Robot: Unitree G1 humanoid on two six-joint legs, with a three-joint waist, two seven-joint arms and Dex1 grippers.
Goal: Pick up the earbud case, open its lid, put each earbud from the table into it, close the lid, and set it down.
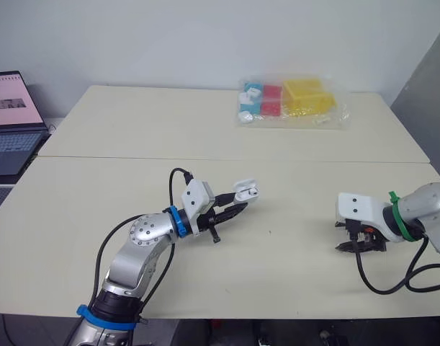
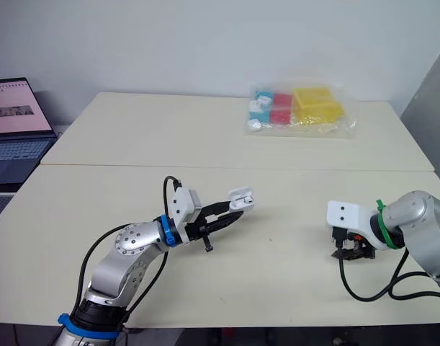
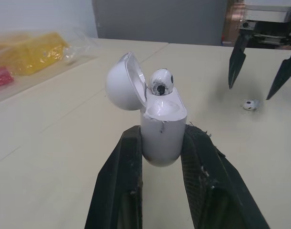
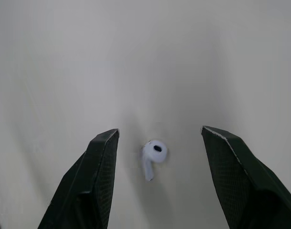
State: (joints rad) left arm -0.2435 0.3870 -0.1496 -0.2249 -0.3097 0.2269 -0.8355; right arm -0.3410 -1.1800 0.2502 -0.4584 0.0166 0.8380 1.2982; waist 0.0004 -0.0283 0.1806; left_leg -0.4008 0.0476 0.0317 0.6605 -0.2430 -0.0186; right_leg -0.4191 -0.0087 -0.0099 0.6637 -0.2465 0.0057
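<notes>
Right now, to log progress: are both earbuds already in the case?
No, one earbud lies on the table beneath the open right gripper.

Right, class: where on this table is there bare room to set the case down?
Bare: the stretch between the earbud case and the right gripper; also the far side left of the plastic bag. Crowded: under the right gripper, where an earbud lies.

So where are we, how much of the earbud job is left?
Done: the left hand holds the case, lid open, one earbud seated inside. In hand: the open right hand straddles the second earbud on the table. Left: grasp it, seat it, close the lid, set the case down.
</notes>
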